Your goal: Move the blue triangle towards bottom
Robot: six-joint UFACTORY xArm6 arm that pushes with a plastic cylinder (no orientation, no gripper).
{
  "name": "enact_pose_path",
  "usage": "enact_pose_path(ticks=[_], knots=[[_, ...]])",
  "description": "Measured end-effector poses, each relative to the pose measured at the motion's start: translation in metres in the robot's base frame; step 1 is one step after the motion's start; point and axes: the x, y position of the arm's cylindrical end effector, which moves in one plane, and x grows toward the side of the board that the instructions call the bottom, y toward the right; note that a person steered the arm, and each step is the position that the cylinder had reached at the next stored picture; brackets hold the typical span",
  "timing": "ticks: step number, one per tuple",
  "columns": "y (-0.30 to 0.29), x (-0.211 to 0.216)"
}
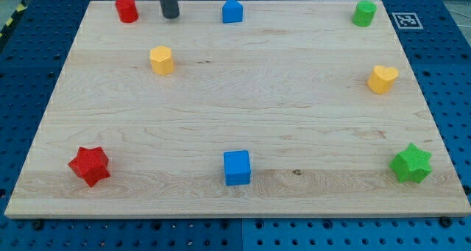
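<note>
Camera view shows the approach step not yet finished: my tip [170,17] rests on the desk [243,111] near the view's top edge, between the red cylinder [126,9] at its 9 o'clock and the blue triangle [232,10] at its 3 o'clock, touching neither. The tool is only a plain dark rod, so there is nothing on it to open or close and it has hold of nothing. The blue triangle sits close to the top edge, a little left of the desk's middle, and looks like a small peaked block with a pointed top and flat sides, standing alone and well apart from every other piece. To send it toward the view's bottom, I judge the tip must first get to the block's 12 o'clock side, which is awkward because little bare wood shows between the block and the desk's edge; then a straight push toward 6 o'clock follows. Along that line the desk looks open for a long way, with the blue cube [237,167] far down at 6 o'clock near the bottom edge. The yellow block [162,60] lies at about 8 o'clock from the triangle and seems out of the path. A push off centre could turn the peaked block aside.
</note>
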Motion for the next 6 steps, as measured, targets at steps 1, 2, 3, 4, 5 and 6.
enact_pose_path(ticks=[1, 2, 3, 4, 5, 6], knots=[[0.017, -0.027], [0.053, -0.025], [0.101, -0.013], [0.125, 0.013], [0.151, 0.057], [0.194, 0.088]])
